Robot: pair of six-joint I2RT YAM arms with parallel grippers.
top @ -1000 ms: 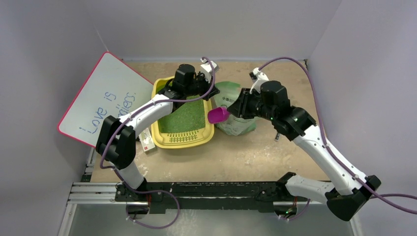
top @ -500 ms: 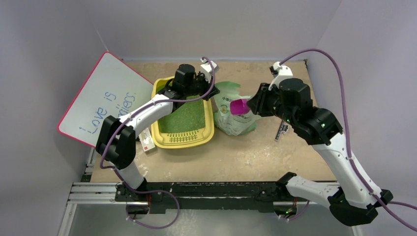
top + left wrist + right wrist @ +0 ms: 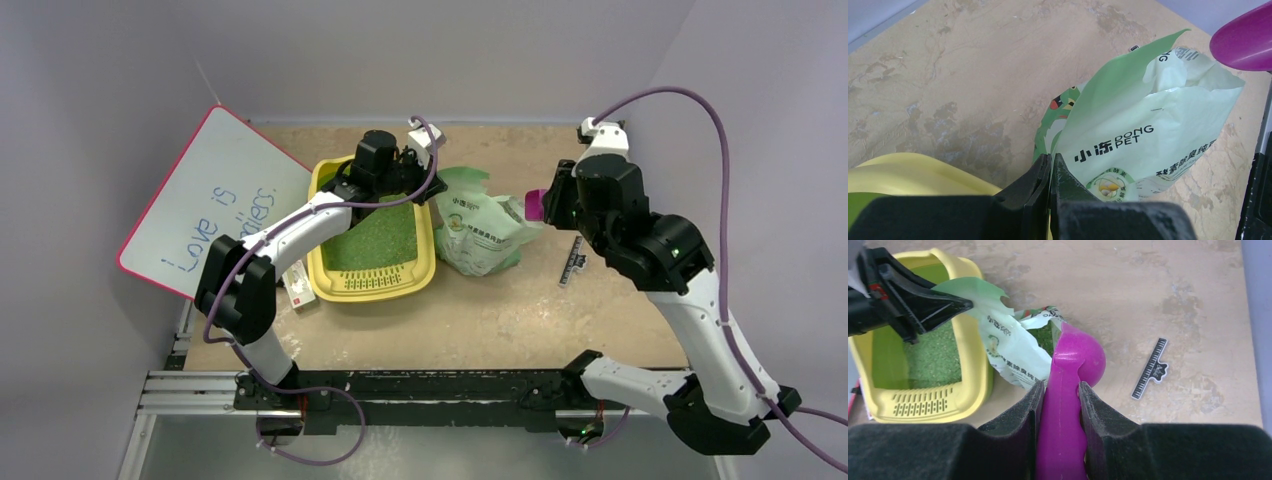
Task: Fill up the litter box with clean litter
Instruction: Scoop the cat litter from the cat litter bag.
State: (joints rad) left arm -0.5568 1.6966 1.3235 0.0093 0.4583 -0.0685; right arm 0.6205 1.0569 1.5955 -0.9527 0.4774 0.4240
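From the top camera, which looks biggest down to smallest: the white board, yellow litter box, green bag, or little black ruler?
1. white board
2. litter box
3. green bag
4. black ruler

near edge of table point(image 3: 480, 330) open, right side too bar small black clip point(image 3: 572, 262); bag point(image 3: 480, 235) mid-table right beside litter box point(image 3: 427, 265); whiteboard point(image 3: 200, 205) blocks left edge

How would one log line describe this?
left gripper: shut on bag | right gripper: shut on scoop, by bag | litter box: holds green litter
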